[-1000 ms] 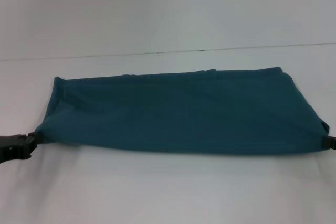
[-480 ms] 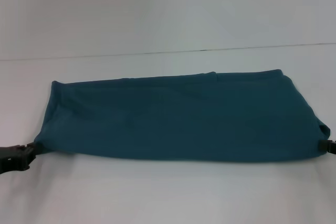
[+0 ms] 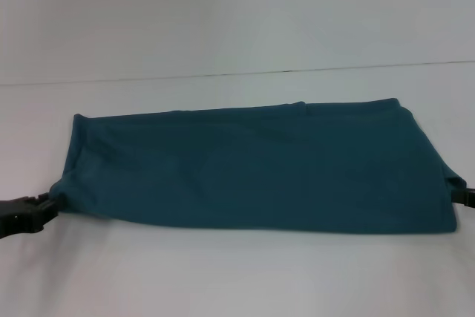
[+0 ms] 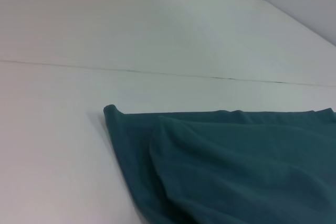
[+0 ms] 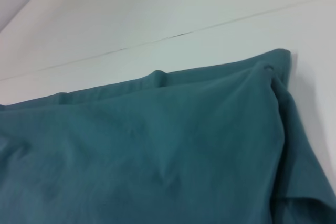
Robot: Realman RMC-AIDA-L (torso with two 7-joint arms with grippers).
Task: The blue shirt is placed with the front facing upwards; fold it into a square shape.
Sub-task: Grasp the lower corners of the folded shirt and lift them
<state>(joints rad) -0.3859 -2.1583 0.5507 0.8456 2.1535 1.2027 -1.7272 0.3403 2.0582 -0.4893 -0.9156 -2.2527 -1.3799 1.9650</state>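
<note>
White desk (image 3: 237, 27) fills the head view, a thin dark seam running across it beyond the cloth; blue shirt (image 3: 252, 165) lies folded into a wide band across the middle of the desk, plain teal side up, no lettering showing; far edge shows a small step near its centre where two layers meet; near edge runs roughly straight from left corner to right corner. Left claw (image 3: 26, 211) at the shirt's near left corner, low at desk level, touching the cloth; corner fabric bunches toward its tip, but whether the fingers are clamped on it I cannot tell. Right claw (image 3: 464, 197) only partly in frame at the near right corner, against the cloth; grip likewise cannot be told. Left wrist view: shirt (image 4: 231, 166) lies in soft layered folds on the desk. Right wrist view: shirt (image 5: 147, 150) with a folded corner at the far side.
</note>
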